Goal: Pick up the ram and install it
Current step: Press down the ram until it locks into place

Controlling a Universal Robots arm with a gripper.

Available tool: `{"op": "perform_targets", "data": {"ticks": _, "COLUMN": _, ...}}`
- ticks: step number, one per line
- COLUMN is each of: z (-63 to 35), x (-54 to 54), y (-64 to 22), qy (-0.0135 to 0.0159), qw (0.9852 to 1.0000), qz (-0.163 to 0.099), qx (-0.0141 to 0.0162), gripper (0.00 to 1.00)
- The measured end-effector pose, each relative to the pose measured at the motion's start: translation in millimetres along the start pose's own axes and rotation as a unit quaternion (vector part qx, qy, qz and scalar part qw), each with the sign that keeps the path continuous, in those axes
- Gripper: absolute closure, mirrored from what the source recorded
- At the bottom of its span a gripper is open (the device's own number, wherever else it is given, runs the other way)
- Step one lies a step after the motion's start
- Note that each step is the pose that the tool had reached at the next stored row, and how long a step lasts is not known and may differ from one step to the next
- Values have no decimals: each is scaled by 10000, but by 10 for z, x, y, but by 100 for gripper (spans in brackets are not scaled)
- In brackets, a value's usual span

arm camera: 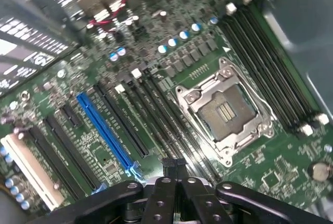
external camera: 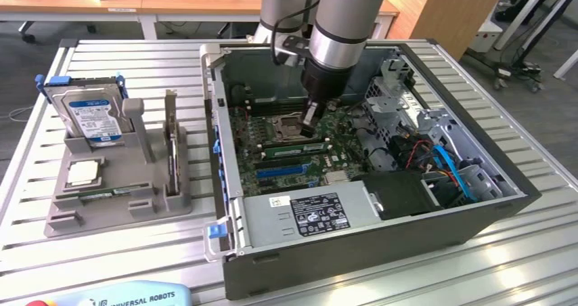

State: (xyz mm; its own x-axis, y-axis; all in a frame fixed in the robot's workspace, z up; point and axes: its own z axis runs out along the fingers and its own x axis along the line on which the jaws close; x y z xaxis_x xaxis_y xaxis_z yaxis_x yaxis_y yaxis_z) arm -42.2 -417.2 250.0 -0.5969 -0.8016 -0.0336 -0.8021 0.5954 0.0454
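Black two-finger gripper [external camera: 310, 124] is down inside the open grey computer case [external camera: 361, 252], jaws pinched shut over the green motherboard [arm camera: 208, 52], while the long thin green ram stick [external camera: 107, 194] lies on the grey holder [external camera: 63, 221] outside

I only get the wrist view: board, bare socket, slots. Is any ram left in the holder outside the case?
Observer: Looks so: a green stick lies flat at the front of the grey holder, on the exterior view's left of the case.
Operator: What else is there?
Observer: A blue-labelled drive stands upright at the back.
Operator: Anything between?
Observer: A silver chip lies flat.
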Motion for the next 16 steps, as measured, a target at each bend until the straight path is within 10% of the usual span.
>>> {"op": "perform_targets", "data": {"ticks": 7, "z": 0, "x": 0, "y": 0, "qy": -25, "qw": 9984, "qz": 573, "qx": 20, "gripper": 90}}
{"op": "perform_targets", "data": {"ticks": 16, "z": 0, "x": -3, "y": 4, "qy": -30, "qw": 9976, "qz": 697, "qx": 24, "gripper": 90}}
